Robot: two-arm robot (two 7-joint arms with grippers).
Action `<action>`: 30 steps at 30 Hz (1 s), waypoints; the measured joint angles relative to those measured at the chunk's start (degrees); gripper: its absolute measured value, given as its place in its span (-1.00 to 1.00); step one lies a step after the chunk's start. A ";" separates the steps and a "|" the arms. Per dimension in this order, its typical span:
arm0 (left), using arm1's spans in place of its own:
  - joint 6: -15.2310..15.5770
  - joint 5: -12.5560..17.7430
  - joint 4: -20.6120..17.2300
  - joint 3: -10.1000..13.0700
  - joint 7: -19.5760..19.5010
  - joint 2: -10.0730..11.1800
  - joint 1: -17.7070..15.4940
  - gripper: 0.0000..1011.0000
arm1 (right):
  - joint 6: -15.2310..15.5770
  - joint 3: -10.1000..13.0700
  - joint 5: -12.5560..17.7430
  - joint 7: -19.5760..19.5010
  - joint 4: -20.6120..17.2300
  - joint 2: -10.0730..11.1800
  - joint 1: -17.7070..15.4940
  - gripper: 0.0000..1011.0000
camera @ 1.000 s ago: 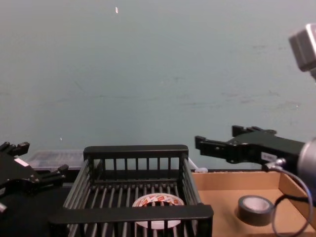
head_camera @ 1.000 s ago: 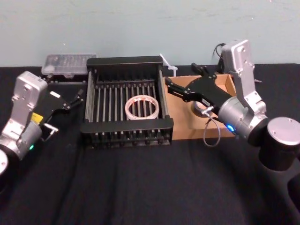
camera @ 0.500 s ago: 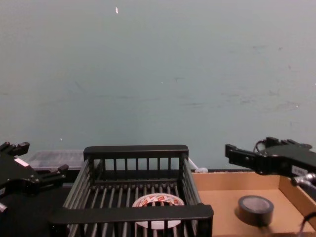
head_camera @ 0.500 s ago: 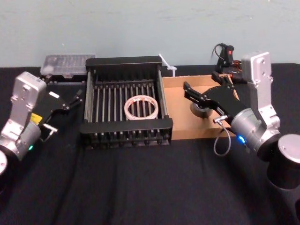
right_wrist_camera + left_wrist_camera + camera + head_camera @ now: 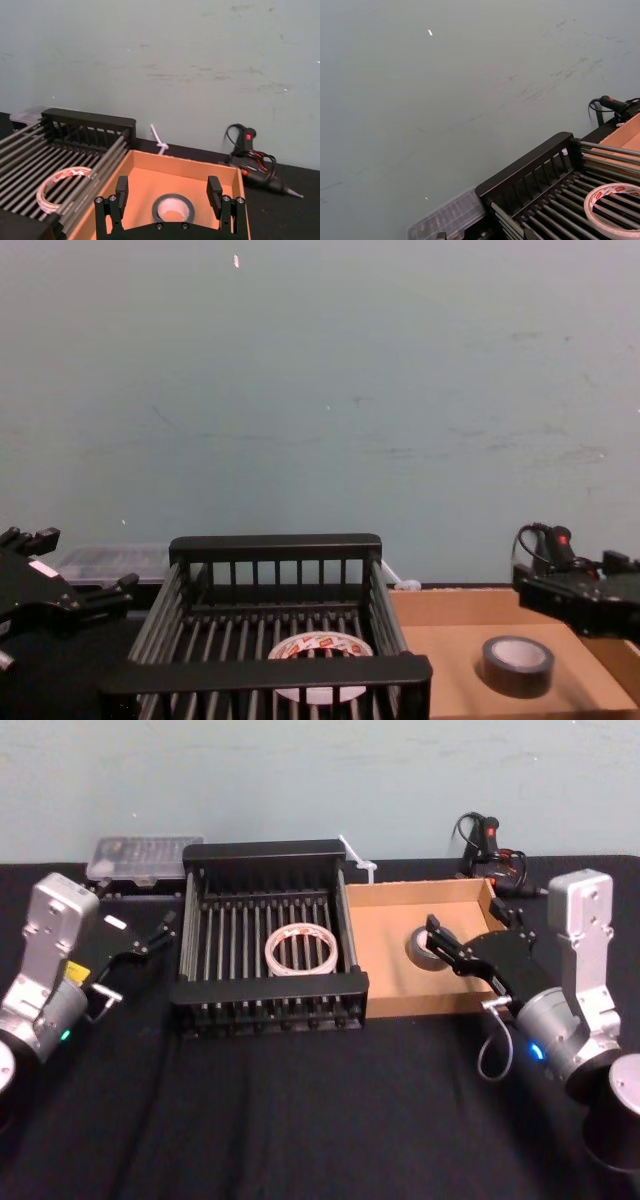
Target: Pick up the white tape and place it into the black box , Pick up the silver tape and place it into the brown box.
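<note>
Grey-silver from the head camera: finds the silver tape (image 5: 424, 946) lying flat on the floor of the brown box (image 5: 385, 935), and the white tape (image 5: 303, 949) flat on the bars of the black box (image 5: 270, 988). Puts the right gripper (image 5: 463, 923) over the tray's right part, fingers spread wide and gripping nothing. Puts the left gripper (image 5: 158, 929) left of the crate, fingers parted and empty.

From the left wrist: catches a thin pale ring with red-and-white print inside, resting on the slats.

From the right wrist: looks between two spread fingers at a small thick roll with a whitish centre, inside the low cardboard walls.

From the chest: shows both rolls lying flat, each in its own container.

Judging handling: probably light and stiff, both of them; likely a little slick on the outer wrap. Best pinched across the wall, one finger in the core and one outside. Should squeeze the thin ring gently, since it looks likelier to flex.
</note>
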 joint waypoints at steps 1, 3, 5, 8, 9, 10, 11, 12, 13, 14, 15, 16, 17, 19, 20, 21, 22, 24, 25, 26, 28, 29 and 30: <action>0.00 0.00 0.00 0.00 0.00 0.00 0.00 0.98 | -0.21 0.14 -0.18 -0.11 0.05 -0.10 -0.21 0.98; 0.00 0.00 0.00 0.00 0.00 0.00 0.00 0.98 | -0.74 0.49 -0.65 -0.27 0.31 -0.37 -0.74 0.98; 0.00 0.00 0.00 0.00 0.00 0.00 0.00 0.98 | -1.11 0.64 -1.06 -0.33 0.54 -0.52 -0.98 0.98; 0.00 0.00 0.00 0.00 0.00 0.00 0.00 0.98 | -1.70 1.07 -1.88 -0.37 1.16 -0.90 -1.34 0.98; 0.00 0.00 0.00 0.00 0.00 0.00 0.00 0.98 | -1.75 1.18 -2.00 -0.37 1.31 -1.00 -1.40 0.98; 0.00 0.00 0.00 0.00 0.00 0.00 0.00 0.98 | -1.79 1.28 -2.12 -0.36 1.46 -1.09 -1.44 0.98; 0.00 0.00 0.00 0.00 0.00 0.00 0.00 0.98 | -1.82 1.37 -2.25 -0.35 1.62 -1.15 -1.46 0.98; 0.00 0.00 0.00 0.00 0.00 0.00 0.00 0.98 | -1.93 1.54 -2.51 -0.30 2.02 -1.27 -1.47 0.98; 0.00 0.00 0.00 0.00 0.00 0.00 0.00 0.98 | -1.96 1.60 -2.63 -0.26 2.18 -1.33 -1.47 0.98; 0.00 0.00 0.00 0.00 0.00 0.00 0.00 0.98 | -1.99 1.67 -2.76 -0.17 2.38 -1.40 -1.47 0.98; 0.00 0.00 0.00 0.00 0.00 0.00 0.00 0.98 | -2.02 1.73 -2.89 -0.08 2.58 -1.47 -1.43 0.98; 0.00 0.00 0.00 0.00 0.00 0.00 0.00 0.98 | -2.10 1.85 -3.13 0.15 3.08 -1.61 -1.30 0.98; 0.00 0.00 0.00 0.00 0.00 0.00 0.00 0.98 | -2.11 1.90 -3.19 0.37 3.32 -1.66 -1.21 0.98; 0.00 0.00 0.00 0.00 0.00 0.00 0.00 0.98 | -2.12 1.99 -3.29 0.83 3.83 -1.73 -0.99 0.98; 0.00 0.00 0.00 0.00 0.00 0.00 0.00 0.98 | -2.12 1.99 -3.29 0.84 3.83 -1.74 -0.99 0.98; 0.00 0.00 0.00 0.00 0.00 0.00 0.00 0.98 | -2.12 1.99 -3.29 0.84 3.83 -1.73 -0.99 0.98; 0.00 0.00 0.00 0.00 0.00 0.00 0.00 0.98 | -2.12 1.97 -3.30 0.83 3.80 -1.72 -1.00 0.98; 0.00 0.00 0.00 0.00 0.00 0.00 0.00 0.98 | -2.11 1.94 -3.29 0.81 3.75 -1.71 -1.01 0.98; 0.00 0.00 0.00 0.00 0.00 0.00 0.00 0.98 | -2.12 1.94 -3.30 0.80 3.73 -1.71 -1.01 0.98; 0.00 0.00 0.00 0.00 0.00 0.00 0.00 0.98 | -2.12 1.93 -3.30 0.78 3.72 -1.71 -1.01 0.98; 0.00 0.00 0.00 0.00 0.00 0.00 0.00 0.98 | -2.12 1.92 -3.30 0.75 3.66 -1.70 -1.02 0.98; 0.00 0.00 0.00 0.00 0.00 0.00 0.00 0.98 | -2.12 1.92 -3.30 0.74 3.64 -1.70 -1.03 0.98; 0.00 0.00 0.00 0.00 0.00 0.00 0.00 0.98 | -2.12 1.91 -3.30 0.73 3.63 -1.69 -1.03 0.98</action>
